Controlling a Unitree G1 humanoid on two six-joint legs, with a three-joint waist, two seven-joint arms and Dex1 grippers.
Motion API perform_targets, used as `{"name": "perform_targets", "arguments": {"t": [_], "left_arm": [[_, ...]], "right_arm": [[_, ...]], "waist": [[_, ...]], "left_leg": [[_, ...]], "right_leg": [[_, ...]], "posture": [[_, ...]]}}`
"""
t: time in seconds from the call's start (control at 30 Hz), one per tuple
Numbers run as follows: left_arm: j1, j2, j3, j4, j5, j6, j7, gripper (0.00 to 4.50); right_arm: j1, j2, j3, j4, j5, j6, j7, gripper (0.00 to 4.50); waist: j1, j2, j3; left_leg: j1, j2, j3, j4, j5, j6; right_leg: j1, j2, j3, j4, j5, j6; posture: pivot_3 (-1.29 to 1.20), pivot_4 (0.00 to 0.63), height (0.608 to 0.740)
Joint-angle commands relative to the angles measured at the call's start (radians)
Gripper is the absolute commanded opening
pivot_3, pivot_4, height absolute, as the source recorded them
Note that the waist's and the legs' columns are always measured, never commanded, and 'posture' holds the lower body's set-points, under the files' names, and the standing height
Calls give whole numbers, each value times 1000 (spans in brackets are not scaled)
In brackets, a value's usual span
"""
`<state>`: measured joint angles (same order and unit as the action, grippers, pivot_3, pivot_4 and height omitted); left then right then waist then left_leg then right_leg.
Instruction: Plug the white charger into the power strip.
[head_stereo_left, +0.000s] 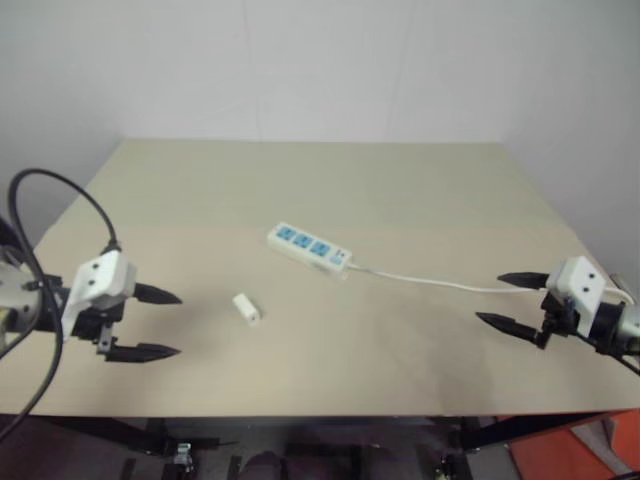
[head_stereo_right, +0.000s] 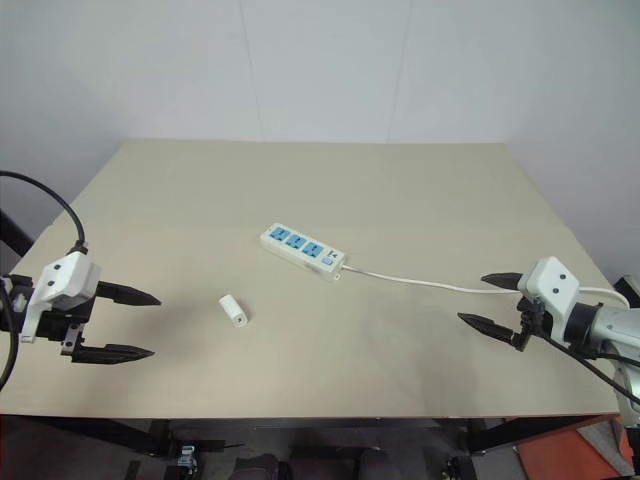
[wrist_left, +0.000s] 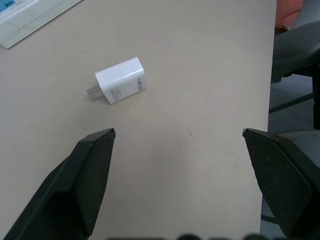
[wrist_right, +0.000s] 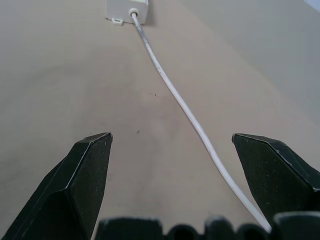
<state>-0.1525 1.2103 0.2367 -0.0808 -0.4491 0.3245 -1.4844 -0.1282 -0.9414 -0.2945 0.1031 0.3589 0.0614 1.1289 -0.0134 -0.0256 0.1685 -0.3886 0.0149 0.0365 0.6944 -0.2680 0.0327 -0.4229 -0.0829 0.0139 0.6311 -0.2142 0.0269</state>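
Soft even light, faint shadows

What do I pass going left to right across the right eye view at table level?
left gripper, open → white charger, lying on its side → power strip → thin white cord → right gripper, open.
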Motion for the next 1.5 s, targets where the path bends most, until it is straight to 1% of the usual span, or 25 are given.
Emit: {"name": "perform_targets", "arguments": {"t": [0.03,0.47,0.57,0.63,0.73,0.8,0.9,1.07,1.23,1.33,1.4,1.43,1.5], "left_arm": [[3,10,23,-13,1,-15,-3,4465],[7,7,20,-13,4,-16,3,4465],[-5,1,6,-6,11,-21,7,4465],[-19,-7,-11,-3,18,-22,11,4465],[-50,-16,-39,7,25,-25,15,4465],[-69,-21,-55,18,33,-31,17,4465],[-80,-23,-68,26,44,-38,16,4465],[-71,-20,-50,18,42,-35,15,4465],[-35,-13,-17,8,45,-39,20,4465],[-20,-15,-8,-1,45,-39,27,4500],[-16,-15,-7,-3,46,-40,30,4500],[-16,-16,-7,-4,46,-40,32,4500],[-13,-18,-5,-6,47,-43,33,4500]], "right_arm": [[0,-17,-48,-7,25,-23,21,4500],[-5,-9,-55,-15,43,-21,35,4500],[-58,10,6,-13,15,12,2,4500],[-101,37,57,8,-10,-26,10,4500],[-238,104,157,118,-65,12,-18,4500],[-340,166,231,235,-130,-8,-44,4500],[-470,261,296,390,-187,-46,-70,4500],[-630,395,341,613,-226,-97,-84,4500],[-722,496,361,779,-258,-152,-95,4500],[-761,529,360,859,-278,-178,-106,3916],[-782,544,357,907,-289,-189,-117,3293],[-793,550,354,930,-293,-194,-123,2845],[-806,557,349,964,-301,-203,-131,2107]], "waist": [[0,0,0],[0,0,0],[-3,0,0],[-5,0,0],[-6,0,0],[-9,0,0],[-8,0,0],[-8,0,1],[-5,0,1],[-4,0,1],[-6,0,1],[-7,1,1],[-9,1,1]], "left_leg": [[0,0,0,0,0,0],[0,0,0,0,0,0],[0,0,0,0,0,0],[1,0,0,0,0,0],[2,2,1,0,0,0],[1,2,2,0,0,0],[1,2,3,0,0,0],[-3,2,3,-1,0,0],[-2,2,2,-1,0,-1],[-2,2,2,0,0,-1],[-2,2,2,0,0,-1],[-2,2,2,0,0,-1],[-2,3,2,-1,0,-1]], "right_leg": [[0,0,0,0,0,0],[0,0,0,0,0,0],[0,0,0,0,0,0],[0,2,2,0,0,0],[0,4,2,0,1,-1],[0,5,3,0,1,-2],[-2,5,3,0,2,-3],[-5,5,3,0,2,-3],[-4,5,3,0,2,-3],[-4,5,3,0,2,-3],[-4,5,3,0,3,-3],[-4,5,3,0,3,-4],[-4,5,3,0,3,-4]], "posture": [[0,150,740],[0,150,740],[0,150,740],[0,150,740],[0,150,740],[0,150,740],[0,150,740],[0,150,740],[0,150,740],[0,150,740],[0,150,740],[0,150,740],[0,150,740]]}}
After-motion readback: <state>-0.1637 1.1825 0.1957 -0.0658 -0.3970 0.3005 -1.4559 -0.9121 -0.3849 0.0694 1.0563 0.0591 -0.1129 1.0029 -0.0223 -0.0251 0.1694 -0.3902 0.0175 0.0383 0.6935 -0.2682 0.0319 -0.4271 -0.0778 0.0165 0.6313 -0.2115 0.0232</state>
